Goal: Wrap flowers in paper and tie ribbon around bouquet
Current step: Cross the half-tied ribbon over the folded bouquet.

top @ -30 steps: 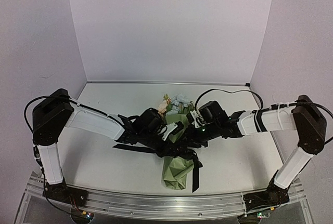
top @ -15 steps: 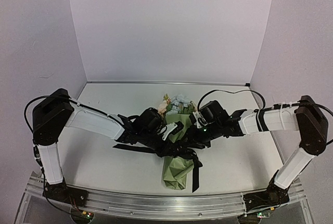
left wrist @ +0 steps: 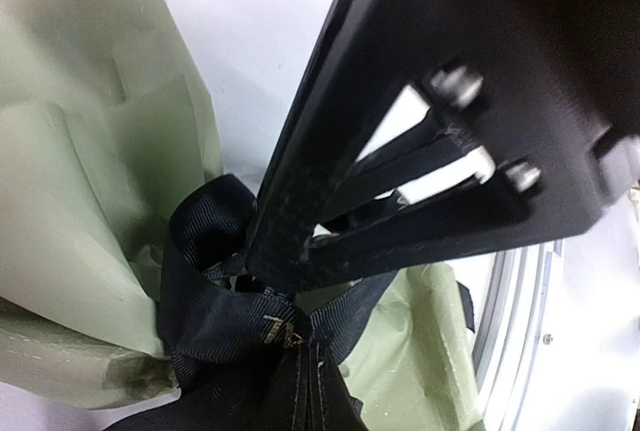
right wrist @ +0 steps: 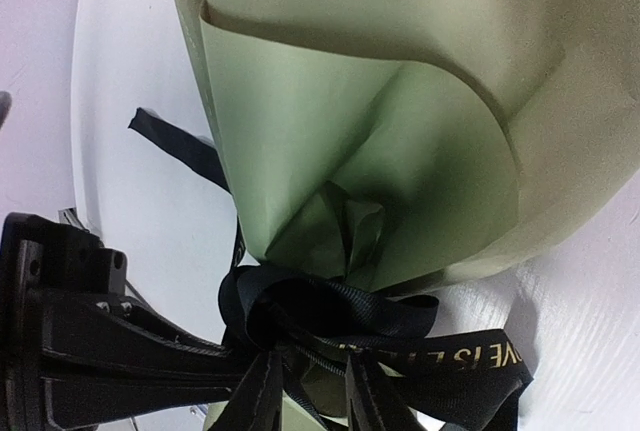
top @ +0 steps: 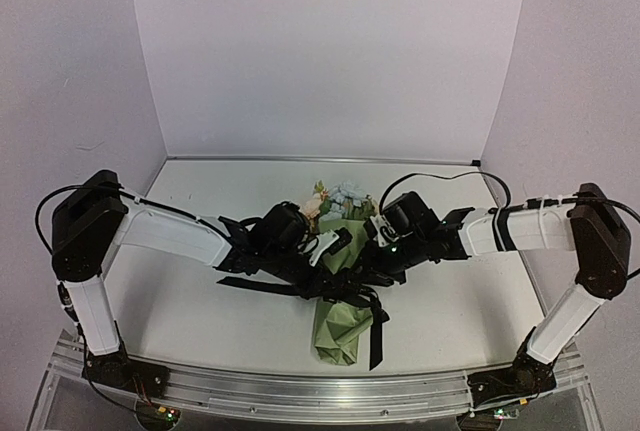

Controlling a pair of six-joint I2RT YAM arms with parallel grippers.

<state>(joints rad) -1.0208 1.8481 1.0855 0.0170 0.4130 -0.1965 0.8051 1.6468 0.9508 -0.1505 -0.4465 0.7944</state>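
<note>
The bouquet lies mid-table: cream and pale blue flowers [top: 338,196] poke from the far end of the sage green paper [top: 338,331] [right wrist: 400,101]. The black ribbon [top: 377,336] [right wrist: 460,366] [left wrist: 200,251] is knotted around the cone's narrow waist, with tails trailing near and left. My left gripper [top: 333,286] [left wrist: 303,386] is shut on a ribbon strand at the knot. My right gripper [top: 362,276] [right wrist: 312,396] comes in from the right, its fingers apart astride the knot, a strand running between them. Each gripper's black body shows in the other's wrist view.
The white table [top: 200,311] is walled in by pale panels at the back and both sides. An aluminium rail [top: 300,391] runs along the near edge between the two arm bases. Black cables loop over both arms.
The left arm's upper links have swung a little to the left while its gripper stays at the knot. The right arm shifted slightly; the bouquet has hardly moved.
</note>
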